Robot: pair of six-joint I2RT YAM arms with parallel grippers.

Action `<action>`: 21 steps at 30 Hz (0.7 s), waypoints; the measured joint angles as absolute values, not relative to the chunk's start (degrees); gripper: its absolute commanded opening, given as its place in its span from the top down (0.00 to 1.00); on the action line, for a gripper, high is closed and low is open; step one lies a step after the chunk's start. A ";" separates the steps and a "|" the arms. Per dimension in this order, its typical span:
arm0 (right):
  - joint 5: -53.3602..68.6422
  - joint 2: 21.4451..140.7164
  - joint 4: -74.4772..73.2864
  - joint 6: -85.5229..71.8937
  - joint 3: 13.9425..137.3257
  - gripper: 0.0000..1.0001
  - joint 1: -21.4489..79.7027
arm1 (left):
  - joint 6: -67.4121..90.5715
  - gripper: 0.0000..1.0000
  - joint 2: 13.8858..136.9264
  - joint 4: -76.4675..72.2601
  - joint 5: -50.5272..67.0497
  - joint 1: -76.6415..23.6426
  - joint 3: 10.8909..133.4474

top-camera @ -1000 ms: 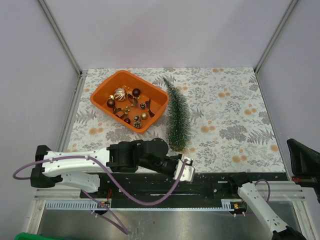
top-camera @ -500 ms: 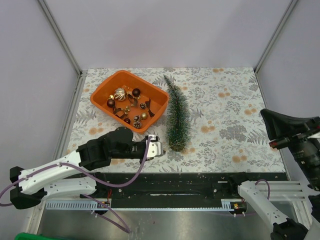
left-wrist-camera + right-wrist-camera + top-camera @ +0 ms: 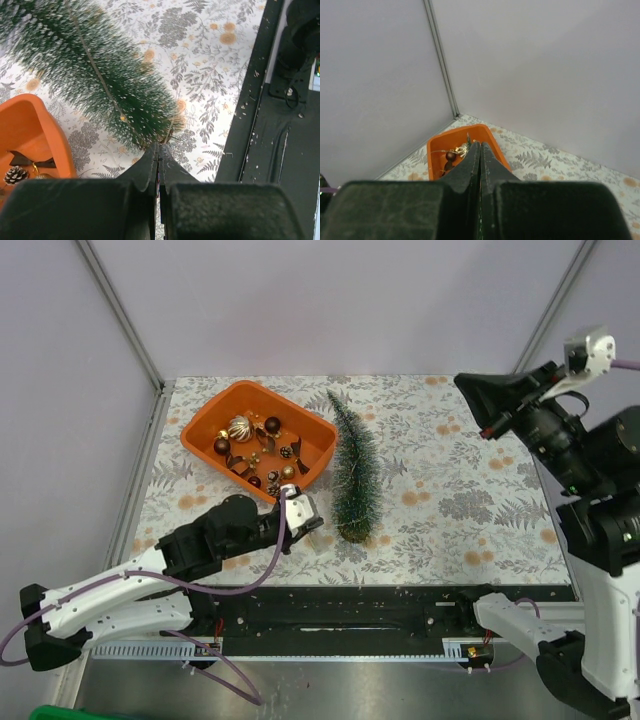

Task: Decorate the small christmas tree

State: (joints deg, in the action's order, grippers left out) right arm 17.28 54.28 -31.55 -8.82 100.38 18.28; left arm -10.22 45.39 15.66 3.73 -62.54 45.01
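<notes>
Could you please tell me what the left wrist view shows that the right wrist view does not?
Only the left wrist view: the tree up close and the black rail. Only the right wrist view: the pale walls and corner post. Both: the orange tray, the floral cloth, and a shut claw: left claw, right claw.

Bristly, white-frosted small christmas tree (image 3: 355,475); smooth orange plastic tray (image 3: 206,419); matt floral tablecloth (image 3: 460,472).

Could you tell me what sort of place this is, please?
Likely a lab robot test cell: plain grey walls and metal posts enclose a floral-covered table holding the small christmas tree and an orange tray of ornaments.
</notes>
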 measured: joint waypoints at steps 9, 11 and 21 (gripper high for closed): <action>22.76 69.08 -20.73 -9.06 107.57 1.00 18.28 | -4.71 1.00 45.34 10.31 -0.25 -60.75 42.30; 24.14 72.16 -18.31 -9.54 108.66 1.00 18.28 | -3.90 1.00 45.34 9.45 -0.32 -60.66 41.50; 29.87 86.11 -9.26 -12.97 112.44 1.00 18.28 | -2.26 1.00 44.31 8.38 -0.47 -59.44 38.41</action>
